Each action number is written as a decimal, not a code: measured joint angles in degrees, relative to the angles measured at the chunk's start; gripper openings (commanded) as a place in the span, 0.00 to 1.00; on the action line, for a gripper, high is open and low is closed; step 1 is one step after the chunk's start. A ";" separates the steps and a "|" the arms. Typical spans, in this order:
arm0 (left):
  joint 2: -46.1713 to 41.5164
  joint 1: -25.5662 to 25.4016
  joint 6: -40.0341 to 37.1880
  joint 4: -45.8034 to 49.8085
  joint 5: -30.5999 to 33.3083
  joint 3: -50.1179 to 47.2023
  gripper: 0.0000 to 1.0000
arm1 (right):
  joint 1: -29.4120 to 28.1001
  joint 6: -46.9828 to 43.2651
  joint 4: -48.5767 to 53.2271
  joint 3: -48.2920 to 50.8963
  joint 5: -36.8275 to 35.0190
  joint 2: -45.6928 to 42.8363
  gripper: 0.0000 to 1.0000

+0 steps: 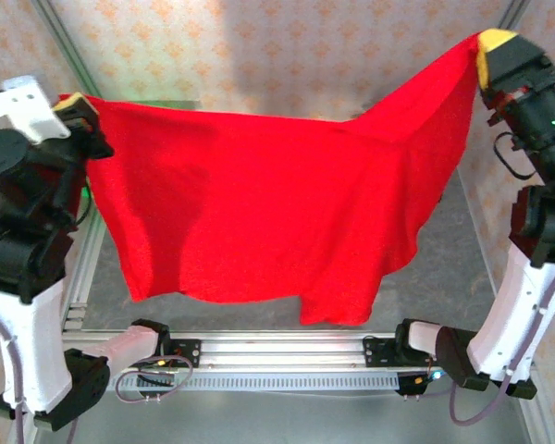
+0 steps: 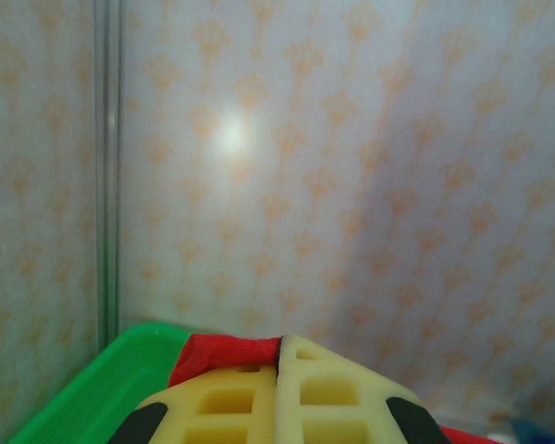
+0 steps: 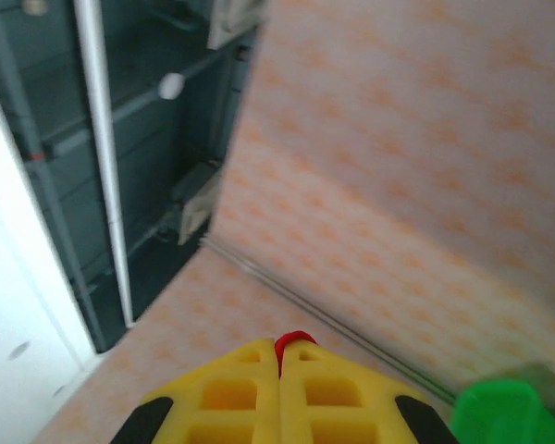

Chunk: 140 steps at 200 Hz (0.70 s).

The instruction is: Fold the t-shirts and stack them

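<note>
Your soft, bright-red cloth t-shirt (image 1: pixel 277 203) hangs spread above the desk (image 1: pixel 453 268) — left pincer (image 1: pixel 81 118) and right pincer (image 1: pixel 488 48) each clamped on an upper corner. It's light but saggy — grip corners, not the middle.

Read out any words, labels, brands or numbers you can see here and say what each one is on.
None: no view holds readable text.
The red t-shirt, held up between the left gripper and the right gripper, shows a plain red face, no print.
The wall bears a repeating orange ornament, not letters.
The green basket has no label on the part in view.
</note>
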<state>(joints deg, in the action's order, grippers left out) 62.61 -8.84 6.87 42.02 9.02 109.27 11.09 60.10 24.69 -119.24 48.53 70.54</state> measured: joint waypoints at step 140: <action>27.78 5.20 -1.42 -14.10 3.52 -29.14 0.00 | -8.96 -28.24 2.36 32.20 -11.85 31.06 0.00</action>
<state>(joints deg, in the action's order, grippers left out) 90.39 -3.64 5.45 27.92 12.53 80.14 2.13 31.86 27.05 -87.05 36.69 101.60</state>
